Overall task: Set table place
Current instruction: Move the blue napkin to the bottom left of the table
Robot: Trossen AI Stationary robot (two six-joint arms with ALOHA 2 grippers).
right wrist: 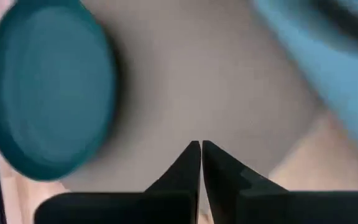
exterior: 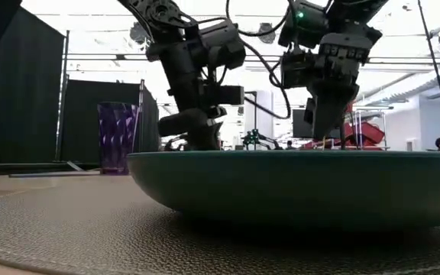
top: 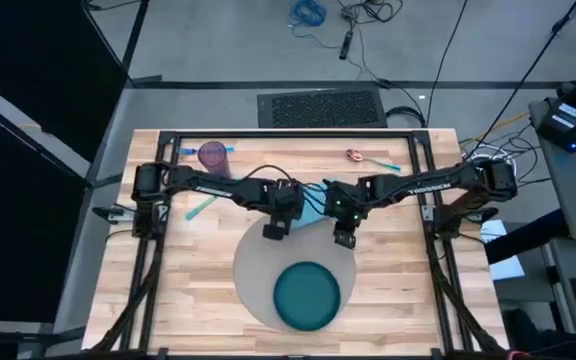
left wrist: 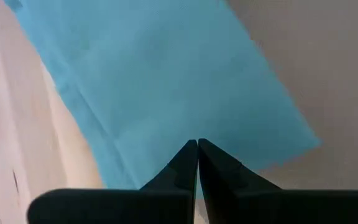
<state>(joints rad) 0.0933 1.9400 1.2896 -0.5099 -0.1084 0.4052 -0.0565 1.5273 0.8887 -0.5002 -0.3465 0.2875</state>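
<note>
The round grey placemat (top: 258,275) lies on the table (top: 398,290) at the middle of its near edge, with the dark teal plate (top: 306,296) sitting on the mat's near part. Both arms reach in over the mat's far rim. The left gripper (top: 274,231) hangs at the far-left part of that rim, its 2 fingers pressed together with nothing between them; its wrist view shows the tips (left wrist: 197,149) over the light blue napkin (left wrist: 166,81), which lies partly on the mat and partly on the wood. The right gripper (top: 344,240) hangs over the far-right part of the rim, fingers likewise closed and empty, with the plate nearby. Near the far-left corner stands a purple cup (top: 213,156); a small pink object (top: 354,154) lies by the far edge.
</note>
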